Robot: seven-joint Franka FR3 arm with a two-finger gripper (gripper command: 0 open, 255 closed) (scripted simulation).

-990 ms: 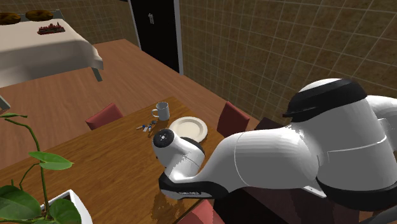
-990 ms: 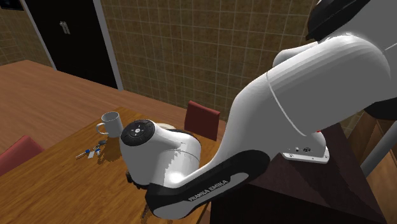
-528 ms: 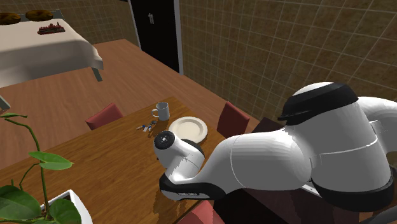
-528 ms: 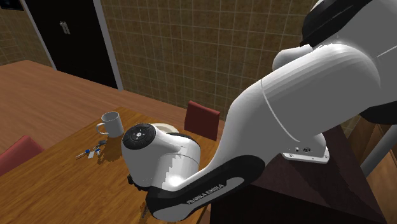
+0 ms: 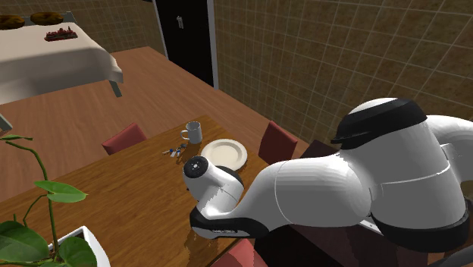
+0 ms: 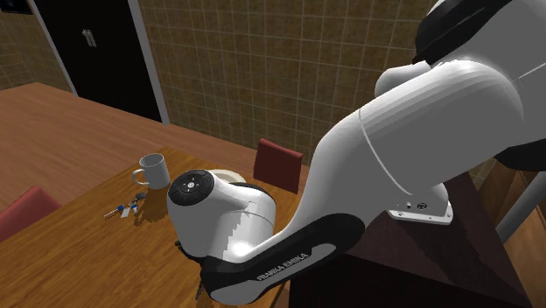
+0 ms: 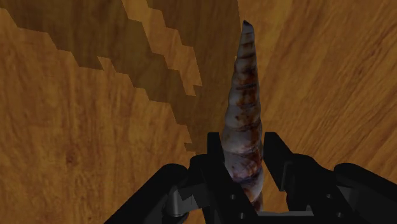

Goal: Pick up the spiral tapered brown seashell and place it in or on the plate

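We have the pincer (image 7: 243,145) clenched on the broad end of the shell (image 7: 245,95), its tip pointing out over the table (image 7: 76,146); gripped there, we judge, for carrying to the plate (image 5: 227,159).

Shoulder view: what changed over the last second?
The arm sank slightly toward the table, its big upper joint shifting toward the shoulder view's left, then held almost still. The gripper is shut on the seashell. Mug and plate stayed put.
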